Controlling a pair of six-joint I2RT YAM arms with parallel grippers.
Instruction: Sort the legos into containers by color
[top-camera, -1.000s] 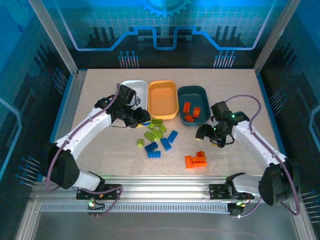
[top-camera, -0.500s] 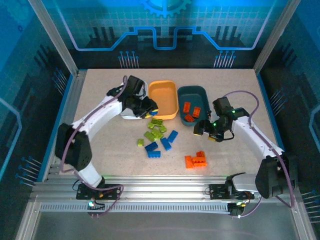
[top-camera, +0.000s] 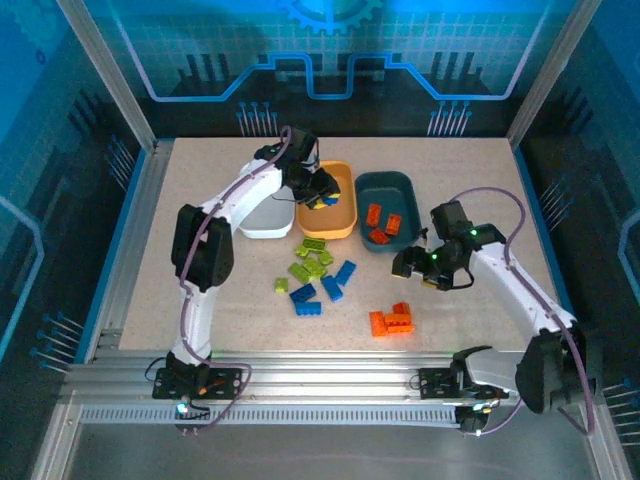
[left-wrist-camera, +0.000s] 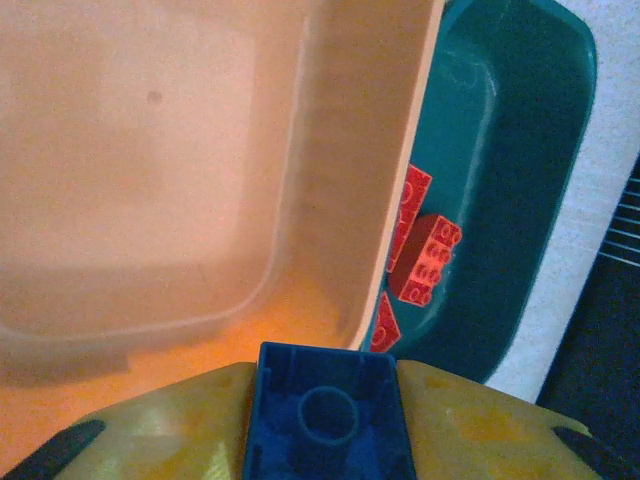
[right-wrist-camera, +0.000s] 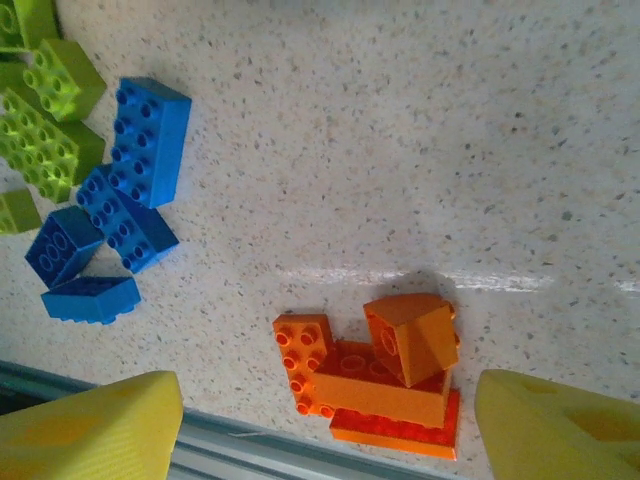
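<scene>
My left gripper (top-camera: 318, 200) hangs over the light orange tray (top-camera: 340, 224), shut on a blue lego (left-wrist-camera: 325, 415) that sits between its yellow fingers (left-wrist-camera: 160, 432). The tray's floor (left-wrist-camera: 150, 150) below is bare. The dark teal tray (top-camera: 388, 186) beside it holds orange legos (left-wrist-camera: 425, 260). My right gripper (top-camera: 412, 266) stands open above the table, its fingers (right-wrist-camera: 560, 430) wide on either side of a stacked clump of orange legos (right-wrist-camera: 385, 375). Loose blue legos (right-wrist-camera: 130, 190) and lime green legos (right-wrist-camera: 45, 110) lie in the middle of the table.
The white tray (top-camera: 262, 222) stands left of the orange one, partly behind my left arm. The orange clump (top-camera: 392, 320) lies close to the table's front rail (top-camera: 330, 362). Bare tabletop stretches along the far left and the far right.
My left arm has swung right from the white tray to above the light orange tray, carrying the blue lego. The right gripper has shifted only slightly and stays open.
</scene>
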